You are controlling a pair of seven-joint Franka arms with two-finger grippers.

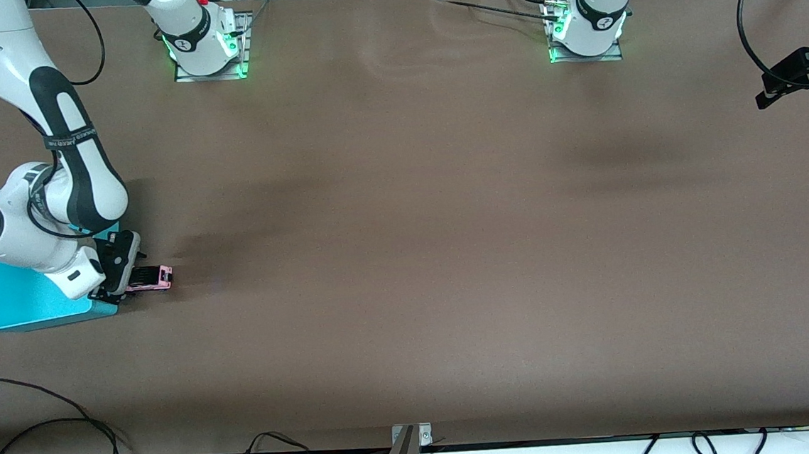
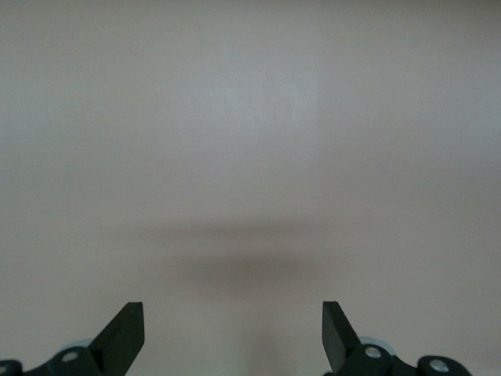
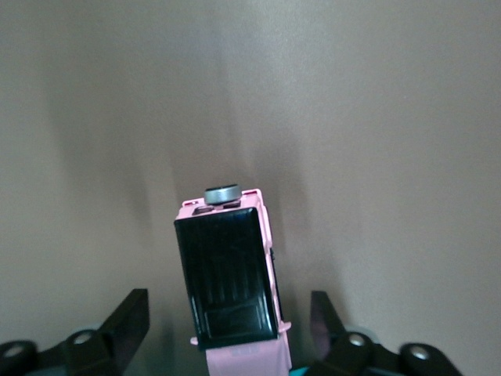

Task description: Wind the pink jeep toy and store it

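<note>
The pink jeep toy [image 1: 152, 277] sits on the brown worktop [image 1: 450, 266] near the edge at the right arm's end, just beside the turquoise bin [image 1: 18, 300] on the side facing the open middle of the worktop. The right hand [image 1: 123, 279] is low at the jeep, its fingers [image 3: 129, 317] spread and flanking the toy's black rear roof with a gap showing on each side, so it grips nothing yet as far as the right wrist view shows. The jeep's long axis runs along the worktop's length, in line with the hand's reach, its spare-wheel end pointing away from the bin. The right arm is plainly the nearer one. The left hand [image 2: 233, 333] hangs open and empty over bare worktop, waiting near the edge at the left arm's end.
</note>
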